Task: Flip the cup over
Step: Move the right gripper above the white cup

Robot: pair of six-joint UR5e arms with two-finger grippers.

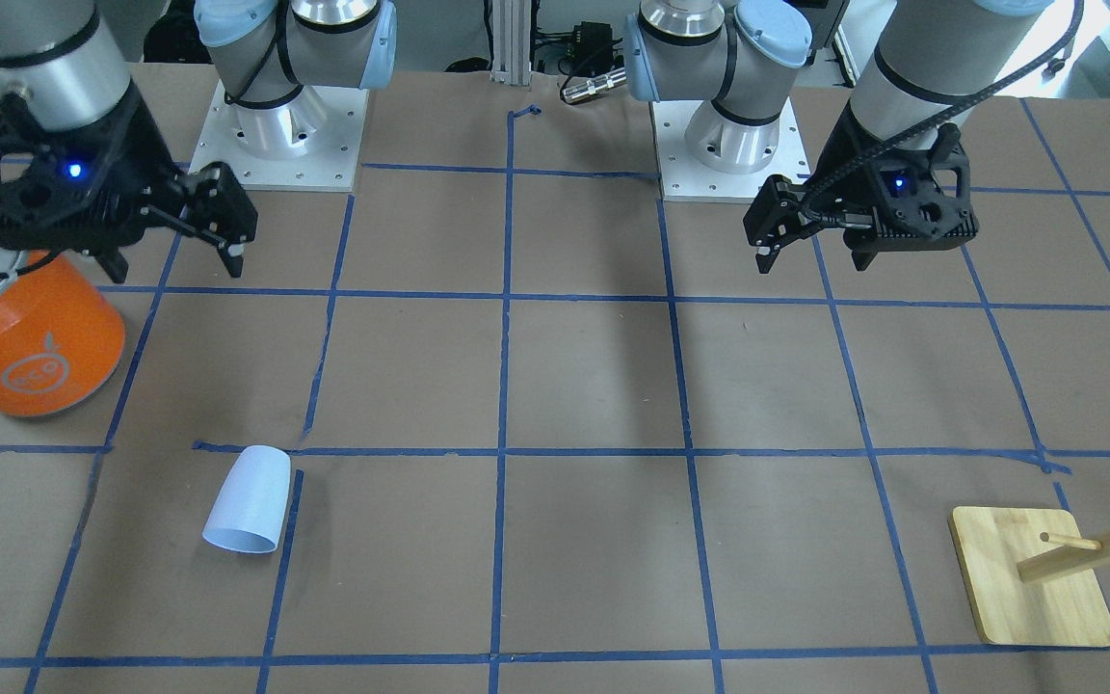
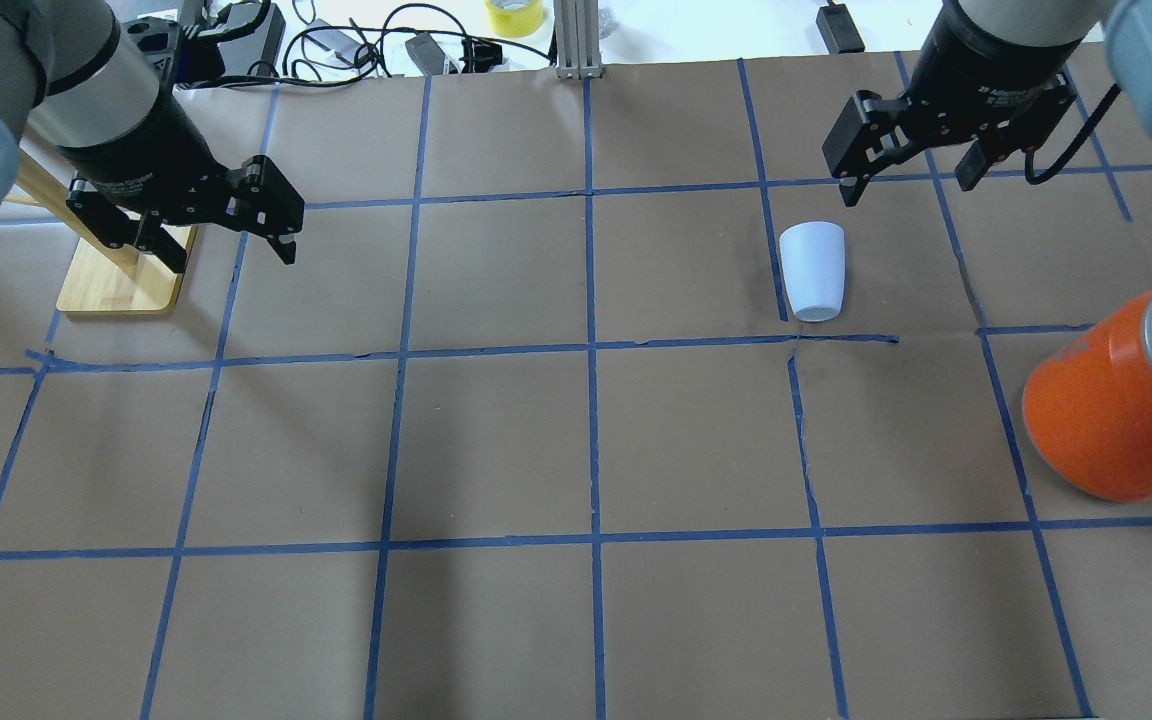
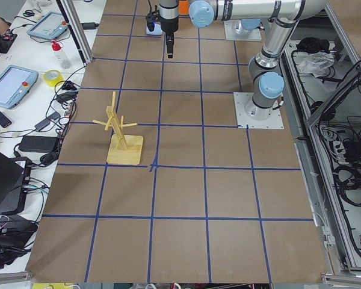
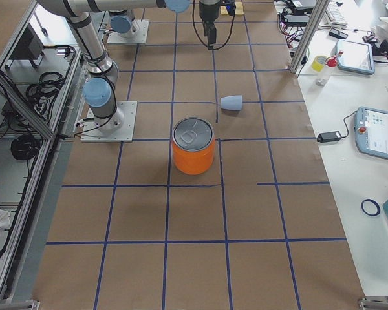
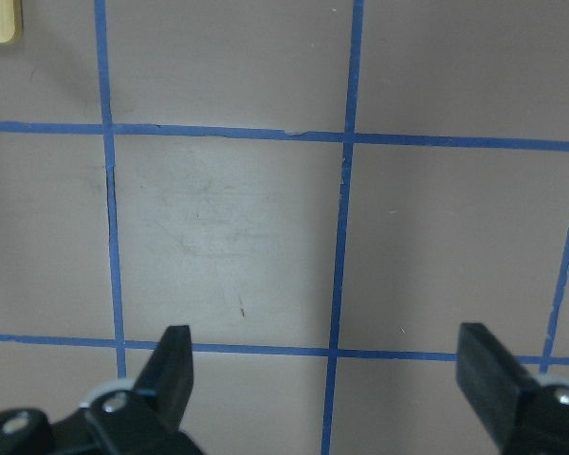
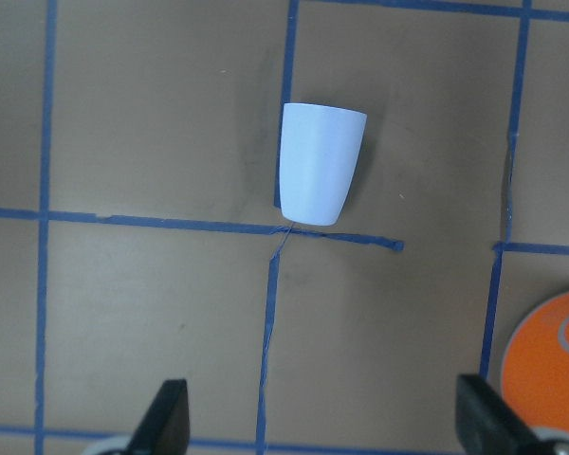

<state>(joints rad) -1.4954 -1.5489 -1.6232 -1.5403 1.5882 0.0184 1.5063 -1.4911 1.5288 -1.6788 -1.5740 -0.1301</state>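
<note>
The cup [image 2: 813, 272] is a small pale blue tumbler lying on its side on the brown table, wide end pointing away from the robot's base. It also shows in the front view [image 1: 249, 501], the right side view [image 4: 231, 103] and the right wrist view [image 6: 321, 163]. My right gripper [image 2: 906, 188] hangs open and empty above the table, just beyond and to the right of the cup; its jaws frame the right wrist view [image 6: 322, 427]. My left gripper [image 2: 231, 255] is open and empty far to the left [image 5: 327, 379].
A big orange can [image 2: 1116, 420] [image 1: 25, 337] with a silver lid stands at the right, near my right arm. A wooden peg stand on a bamboo base [image 2: 121, 280] sits at the far left by my left gripper. Blue tape lines grid the table.
</note>
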